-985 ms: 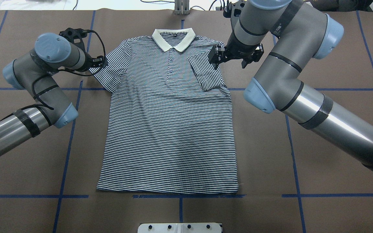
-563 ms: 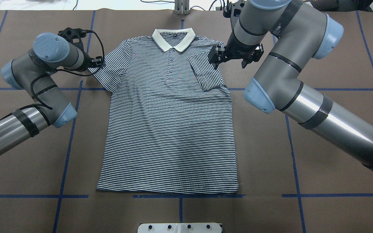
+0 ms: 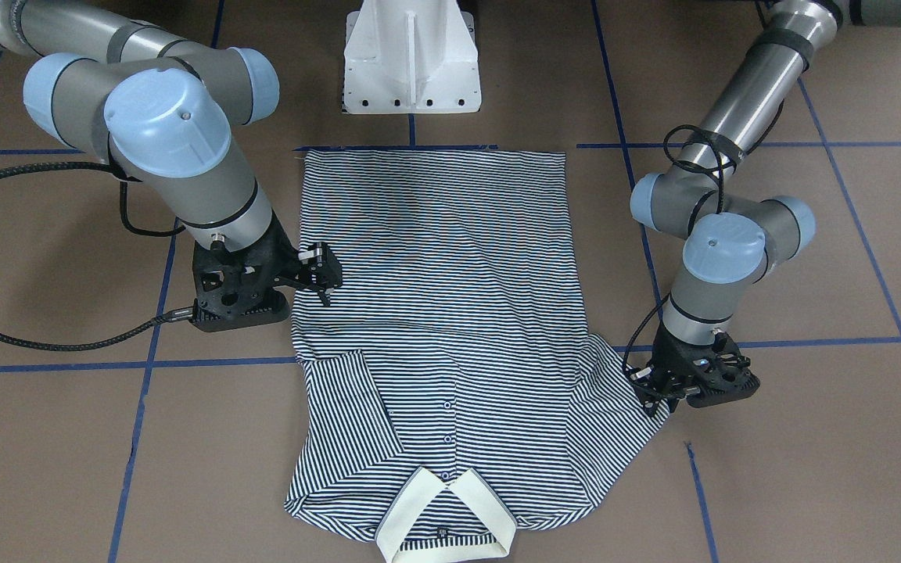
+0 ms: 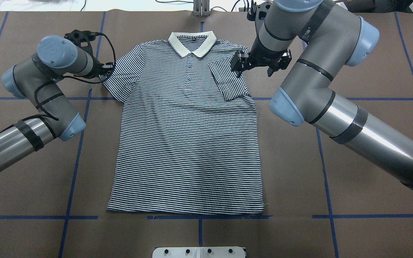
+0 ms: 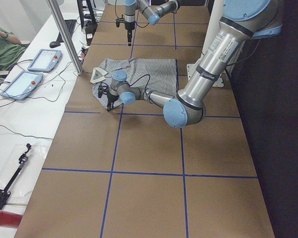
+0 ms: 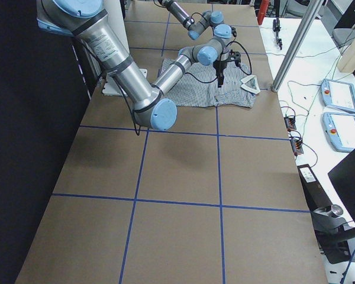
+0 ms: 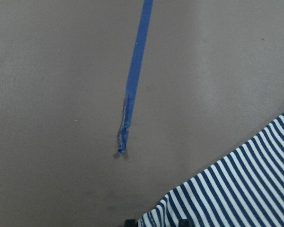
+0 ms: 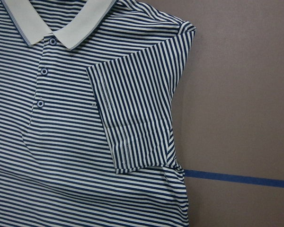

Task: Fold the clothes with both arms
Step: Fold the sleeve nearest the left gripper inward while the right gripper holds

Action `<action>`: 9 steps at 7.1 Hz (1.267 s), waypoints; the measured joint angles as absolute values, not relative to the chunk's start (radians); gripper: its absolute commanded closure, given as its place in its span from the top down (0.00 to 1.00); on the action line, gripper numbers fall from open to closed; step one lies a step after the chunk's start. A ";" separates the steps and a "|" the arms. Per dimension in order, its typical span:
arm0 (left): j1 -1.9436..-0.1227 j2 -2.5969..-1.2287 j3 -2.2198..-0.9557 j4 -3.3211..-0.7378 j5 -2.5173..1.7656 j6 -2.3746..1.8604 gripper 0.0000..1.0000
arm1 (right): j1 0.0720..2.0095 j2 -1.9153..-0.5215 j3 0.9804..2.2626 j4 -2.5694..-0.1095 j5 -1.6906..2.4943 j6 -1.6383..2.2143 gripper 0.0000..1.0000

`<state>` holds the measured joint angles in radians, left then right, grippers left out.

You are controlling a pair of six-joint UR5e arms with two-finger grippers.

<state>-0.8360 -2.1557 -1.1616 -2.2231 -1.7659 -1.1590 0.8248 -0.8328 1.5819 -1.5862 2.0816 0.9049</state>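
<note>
Your left gripper (image 3: 650, 389) straddles the polo shirt's (image 4: 188, 143) flat sleeve hem (image 4: 110, 79), jaws parted (nothing pinched yet), ready to fold it; the right gripper (image 3: 324, 274) hovers open, empty.

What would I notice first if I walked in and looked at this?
The navy-and-white striped polo shirt with a cream collar, spread flat on the brown table. The grey, blue-capped right arm and left arm flank it. The right gripper hangs by the folded-in sleeve, and the left gripper sits at the other sleeve.
</note>
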 measured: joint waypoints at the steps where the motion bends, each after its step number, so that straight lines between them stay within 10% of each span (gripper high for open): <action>1: -0.844 -2.159 -1.173 -2.218 -1.768 -1.160 0.00 | 0.824 -0.833 1.582 -1.586 2.082 0.906 1.00; 5: -0.861 -2.246 -1.309 -2.010 -1.796 -1.270 0.00 | 0.824 -0.837 1.582 -1.585 2.080 0.906 1.00; 9: -0.769 -2.476 -1.071 -2.062 -1.788 -1.514 0.00 | 0.822 -0.853 1.583 -1.570 2.079 0.908 1.00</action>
<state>-0.7686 -2.4760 -1.0707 -2.0622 -1.7878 -1.5139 0.8220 -0.8530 1.5829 -1.5703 2.0791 0.9077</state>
